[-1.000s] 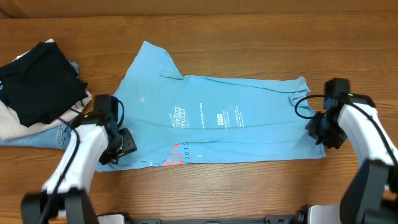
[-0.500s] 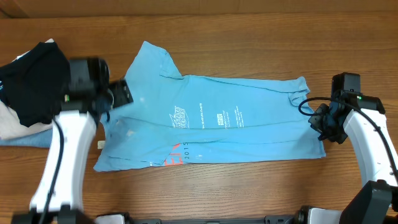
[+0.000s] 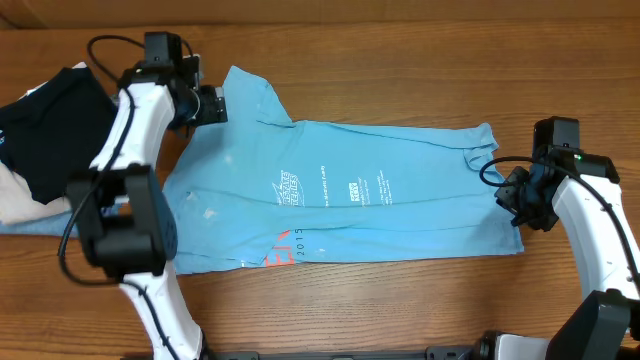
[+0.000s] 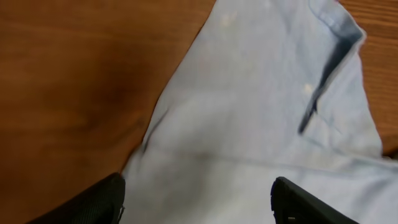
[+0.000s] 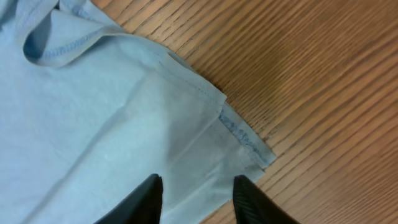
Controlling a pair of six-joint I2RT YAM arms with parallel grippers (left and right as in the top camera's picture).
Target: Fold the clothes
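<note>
The light sky-blue T-shirt (image 3: 350,200) lies flat across the middle of the table, small white print facing up and a bit of pink lettering showing at its front edge. My left gripper (image 3: 212,105) is open over the shirt's far-left sleeve; in the left wrist view its fingers (image 4: 199,193) straddle the cloth (image 4: 261,112) by the sleeve hem. My right gripper (image 3: 512,205) is open at the shirt's right edge; in the right wrist view its fingers (image 5: 196,190) hover over the hem corner (image 5: 245,140). Neither holds anything.
A black folded garment (image 3: 55,130) lies at the far left on beige cloth (image 3: 15,200) and folded denim (image 3: 35,225). Bare wood table (image 3: 400,90) surrounds the shirt.
My left arm has swung from the shirt's front-left corner up to the far-left sleeve. My right gripper has shifted slightly outward at the right edge.
</note>
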